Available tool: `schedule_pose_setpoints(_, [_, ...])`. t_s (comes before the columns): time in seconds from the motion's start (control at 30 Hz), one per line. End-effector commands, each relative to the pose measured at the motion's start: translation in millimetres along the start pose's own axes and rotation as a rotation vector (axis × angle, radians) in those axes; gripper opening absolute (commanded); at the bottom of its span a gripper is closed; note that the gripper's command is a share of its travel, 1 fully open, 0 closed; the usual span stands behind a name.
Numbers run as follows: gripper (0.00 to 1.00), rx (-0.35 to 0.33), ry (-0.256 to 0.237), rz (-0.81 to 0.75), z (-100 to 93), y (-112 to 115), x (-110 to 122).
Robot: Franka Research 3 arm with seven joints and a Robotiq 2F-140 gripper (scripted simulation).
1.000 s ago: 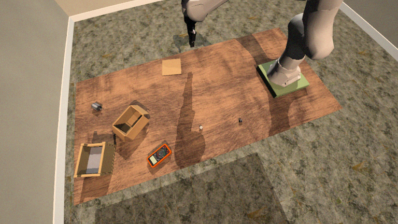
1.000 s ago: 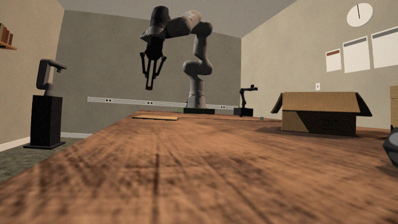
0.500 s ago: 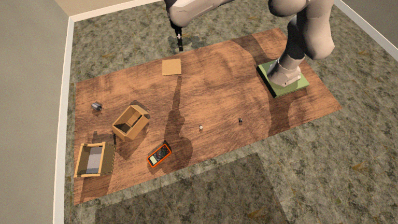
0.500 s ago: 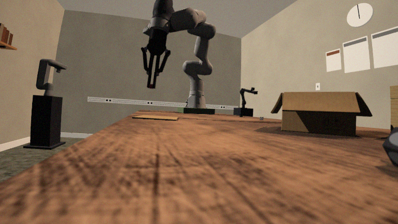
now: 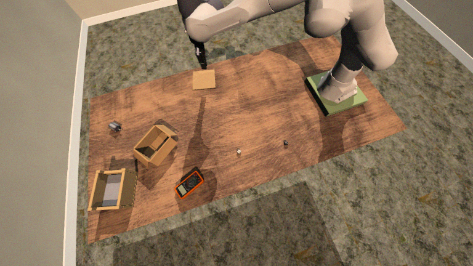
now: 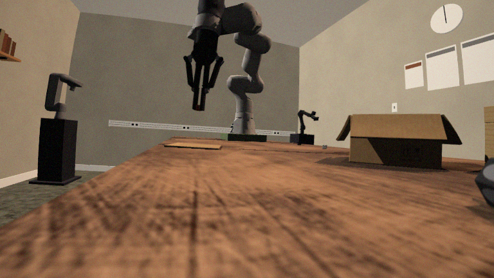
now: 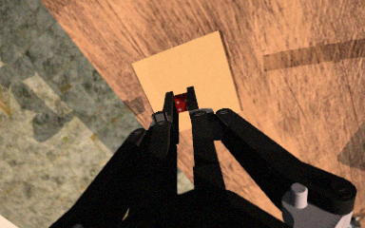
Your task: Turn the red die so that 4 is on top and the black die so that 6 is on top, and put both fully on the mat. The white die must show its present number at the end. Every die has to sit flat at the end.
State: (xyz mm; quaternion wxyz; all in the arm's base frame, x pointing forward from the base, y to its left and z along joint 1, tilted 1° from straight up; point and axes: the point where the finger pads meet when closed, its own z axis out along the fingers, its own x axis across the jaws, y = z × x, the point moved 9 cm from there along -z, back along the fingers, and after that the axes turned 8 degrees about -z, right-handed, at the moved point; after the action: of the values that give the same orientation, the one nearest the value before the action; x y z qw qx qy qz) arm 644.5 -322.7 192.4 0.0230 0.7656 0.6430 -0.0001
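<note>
The pincer (image 5: 203, 67) (image 6: 199, 108) (image 7: 182, 100) of a lone robot arm grips the red die (image 6: 197, 107) (image 7: 181, 103) between its two fingertips, pointed downward and held in the air clear of the tan mat (image 5: 203, 79) (image 6: 193, 146) (image 7: 185, 66). In the wrist view the die shows against the mat, between the mat's middle and one edge; the exterior view confirms a gap of open air between them. The coming move turns on that relation: the mat appears to lie below the pincer, so the way to it is judged to be mostly down, with a small shift toward the mat's middle likely needed to land the die fully inside its edges.

White pips show on the die, but which number faces up cannot be told. A cube has no long axis; what matters is which face ends on top, and a tilted release could tip it off the 4.

The black die (image 5: 285, 143) rests on the counter (image 5: 258, 109) (image 6: 218, 202) (image 7: 295, 28), well apart from the mat, on the side toward the robot's base, its turn to 6 and its trip to the mat apparently still to be done. The white die (image 5: 238, 151) sits nearer the mat than the black one does, best left untouched.
</note>
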Motion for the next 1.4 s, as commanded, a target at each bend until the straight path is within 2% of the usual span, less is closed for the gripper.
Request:
schedule_pose_setpoints(0.0, [0.16,0.033,0.018,0.141,3.0,4,7])
schedule_pose_setpoints(0.43, [0.16,0.033,0.018,0.141,3.1,4,7])
schedule_pose_setpoints(0.6, [0.16,0.033,0.018,0.142,9.0,4,7])
schedule_pose_setpoints(0.73, [0.16,0.033,0.018,0.142,21.7,4,7])
schedule_pose_setpoints(0.8, [0.16,0.033,0.018,0.142,21.7,4,7])
schedule_pose_setpoints(1.2, [0.16,0.033,0.018,0.142,77.0,4,8])
schedule_pose_setpoints(1.3, [0.16,0.033,0.018,0.142,87.2,4,8])
schedule_pose_setpoints(1.37, [0.16,0.033,0.018,0.142,87.2,4,8])
